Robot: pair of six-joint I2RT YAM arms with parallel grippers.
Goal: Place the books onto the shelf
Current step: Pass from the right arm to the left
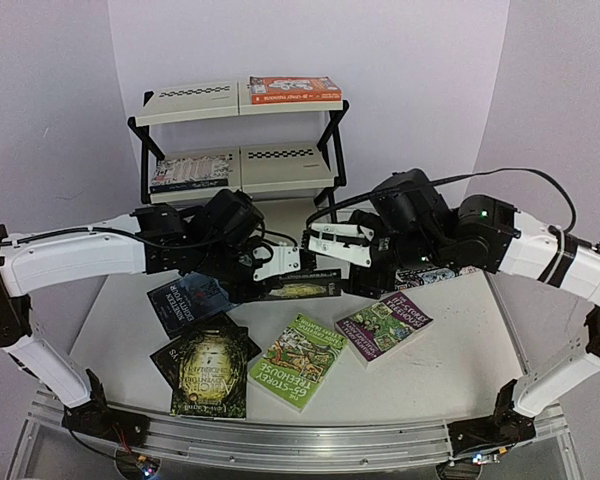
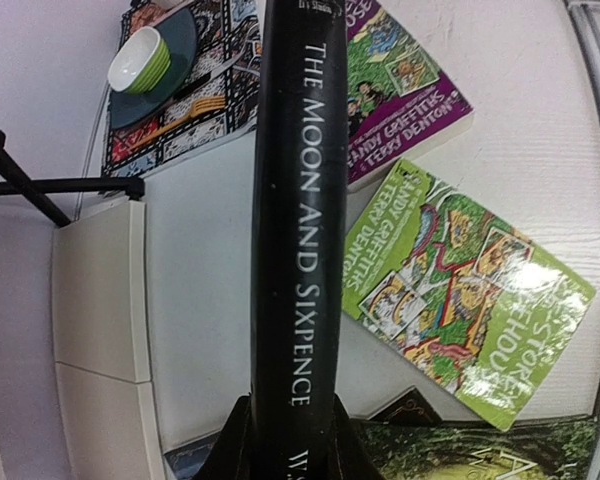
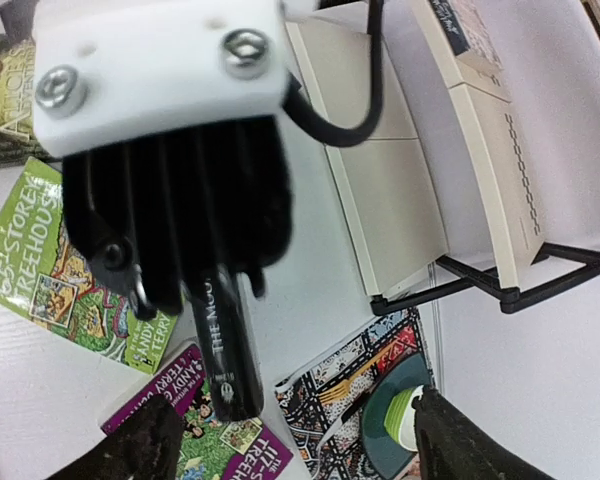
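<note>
Black paperback: likely light, thin, glossy-slippery, stiffest near spine; left gripper pinches it there, right gripper spread, not gripping.

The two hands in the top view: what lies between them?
The black book, in the top view: the left hand grips one end, and the other end reaches the open right hand.

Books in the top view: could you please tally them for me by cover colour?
Orange book: 1
White-and-blue book: 1
Dark blue book: 1
Black: 2, held black book and half-covered black book
Green-gold book: 1
Bright green book: 1
Purple book: 1
Total: 8
</note>
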